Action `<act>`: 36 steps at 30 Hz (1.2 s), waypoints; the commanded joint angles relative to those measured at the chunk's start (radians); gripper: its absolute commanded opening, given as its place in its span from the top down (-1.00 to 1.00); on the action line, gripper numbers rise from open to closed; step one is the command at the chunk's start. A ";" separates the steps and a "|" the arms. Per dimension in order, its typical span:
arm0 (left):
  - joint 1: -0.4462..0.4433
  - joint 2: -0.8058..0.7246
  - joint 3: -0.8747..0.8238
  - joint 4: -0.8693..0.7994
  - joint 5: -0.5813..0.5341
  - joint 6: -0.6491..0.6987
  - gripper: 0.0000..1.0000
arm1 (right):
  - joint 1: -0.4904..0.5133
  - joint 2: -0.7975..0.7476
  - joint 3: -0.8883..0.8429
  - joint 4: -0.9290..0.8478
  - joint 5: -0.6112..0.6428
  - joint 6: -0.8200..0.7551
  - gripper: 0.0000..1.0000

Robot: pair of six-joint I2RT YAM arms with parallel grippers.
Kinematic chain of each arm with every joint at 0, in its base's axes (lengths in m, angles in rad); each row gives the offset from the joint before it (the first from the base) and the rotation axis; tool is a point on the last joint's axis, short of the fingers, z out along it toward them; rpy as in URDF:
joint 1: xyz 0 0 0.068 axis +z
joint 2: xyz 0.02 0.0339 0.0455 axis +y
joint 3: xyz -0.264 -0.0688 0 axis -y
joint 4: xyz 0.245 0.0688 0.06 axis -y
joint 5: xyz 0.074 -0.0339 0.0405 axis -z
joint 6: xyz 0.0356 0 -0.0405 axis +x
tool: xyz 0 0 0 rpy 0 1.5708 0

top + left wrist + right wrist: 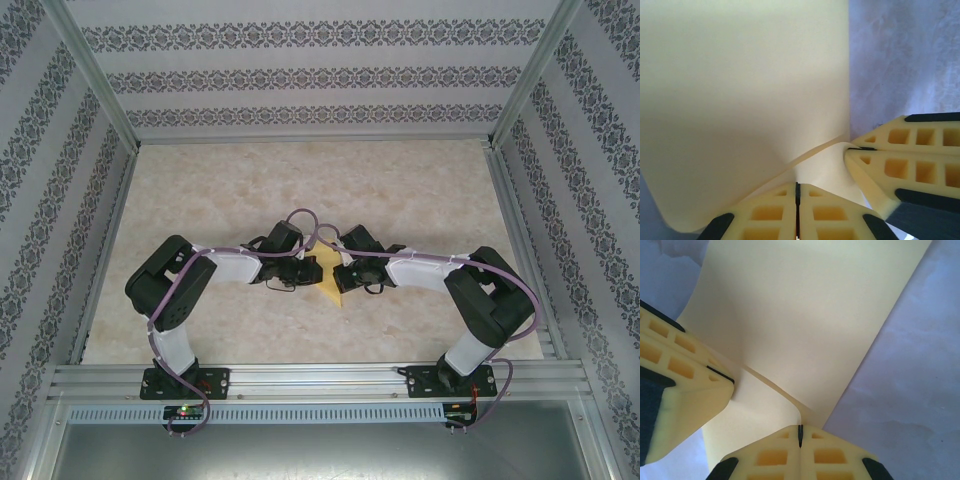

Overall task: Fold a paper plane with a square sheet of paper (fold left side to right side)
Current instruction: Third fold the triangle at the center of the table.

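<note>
The yellow-orange square sheet of paper [330,286] lies mid-table between my two grippers, with one layer raised off the layer beneath. In the left wrist view the sheet [740,90] spreads wide, and my left gripper [797,186] is shut on its lifted edge. The right gripper's fingers [900,150] pinch the same edge just to the right. In the right wrist view my right gripper [800,429] is shut on the sheet [805,315] where the lifted layer meets its edge. The left gripper's fingers [685,375] come in from the left. From above, the left gripper [308,272] and right gripper [340,274] almost touch. The paper plane is not finished yet.
The marbled table top [420,190] runs out behind and to both sides of the arms. Patterned walls [300,80] and metal posts [95,75] close it in. An aluminium rail [320,378] carries both arm bases at the near edge.
</note>
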 commanded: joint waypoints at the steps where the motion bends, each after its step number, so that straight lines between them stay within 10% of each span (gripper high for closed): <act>1: -0.011 0.020 -0.024 -0.025 -0.043 0.035 0.81 | 0.015 0.007 0.015 -0.078 -0.010 -0.014 1.00; 14: -0.011 0.019 -0.061 -0.020 -0.058 0.036 0.84 | -0.054 -0.141 0.110 -0.167 -0.103 0.010 0.27; 22: -0.010 0.012 -0.055 -0.025 -0.059 0.037 0.84 | -0.032 -0.144 0.000 -0.056 -0.410 0.151 0.55; 36: -0.010 0.011 -0.050 -0.039 -0.062 0.039 0.85 | -0.002 0.014 0.045 -0.097 -0.382 0.134 0.65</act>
